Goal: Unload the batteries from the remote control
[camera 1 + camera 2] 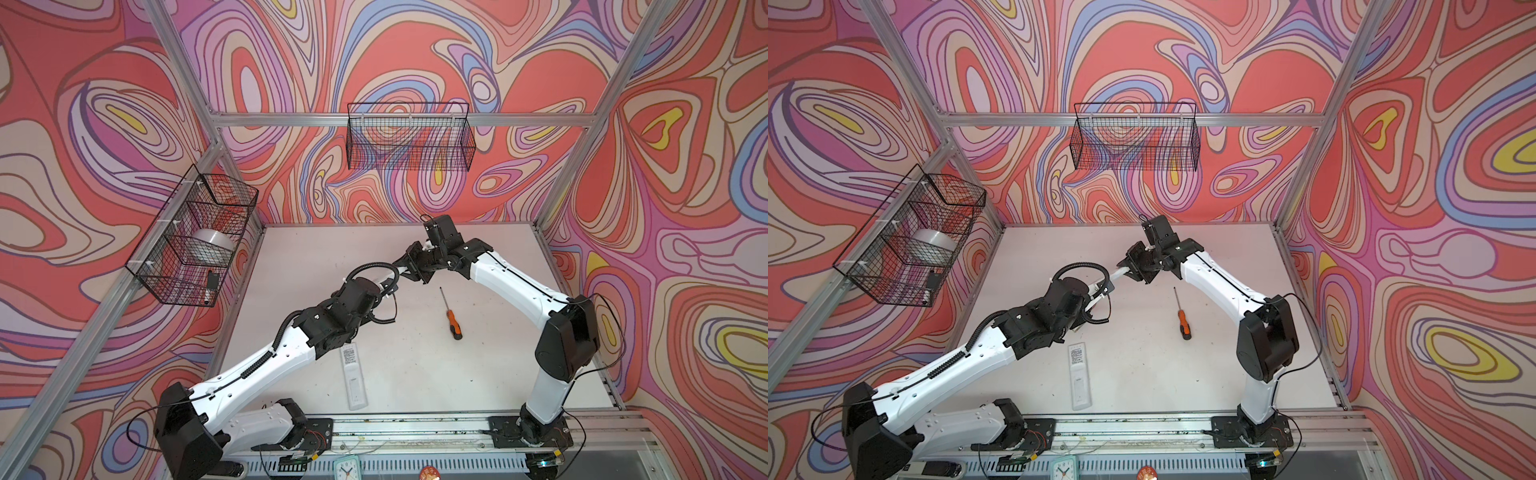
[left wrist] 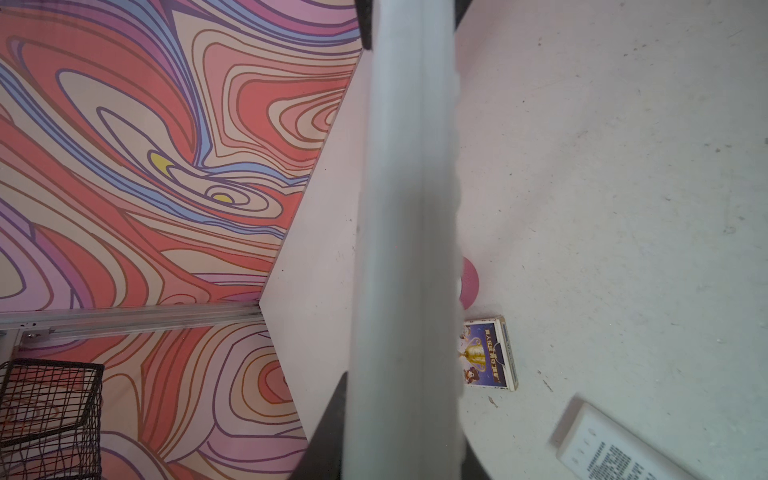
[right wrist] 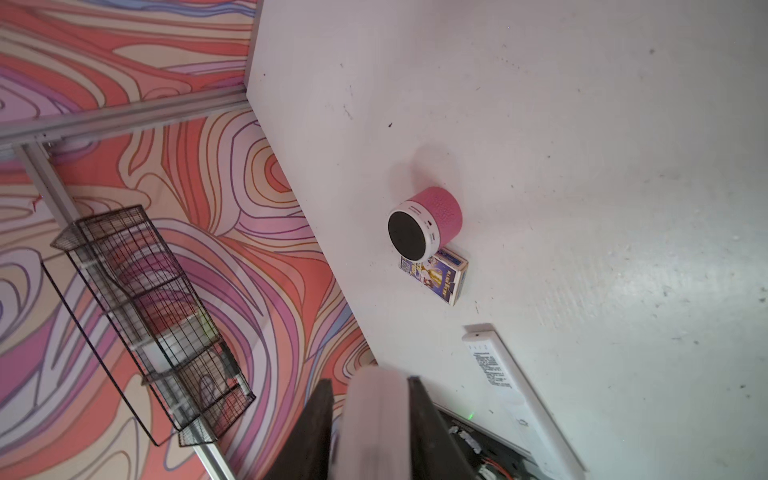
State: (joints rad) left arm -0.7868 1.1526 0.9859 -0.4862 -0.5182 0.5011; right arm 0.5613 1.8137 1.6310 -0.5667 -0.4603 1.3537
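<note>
A long white remote control [image 1: 391, 275] [image 1: 1115, 275] hangs in the air above the middle of the table, held between both arms. My left gripper [image 1: 384, 286] [image 2: 399, 449] is shut on its body, which runs the whole length of the left wrist view as a white bar [image 2: 407, 208]. My right gripper [image 1: 409, 266] [image 3: 374, 424] is shut on the remote's far end [image 3: 376, 411], with a dark finger [image 3: 316, 428] on each side of it. The batteries are hidden from every view.
A second white remote [image 1: 355, 376] [image 3: 511, 386] lies label-up near the front rail. An orange-and-black screwdriver [image 1: 451, 318] lies right of centre. A pink speaker [image 3: 428, 220] and a card box [image 3: 436, 274] sit near the left wall. Wire baskets hang on the left wall [image 1: 195, 232] and back wall [image 1: 409, 137].
</note>
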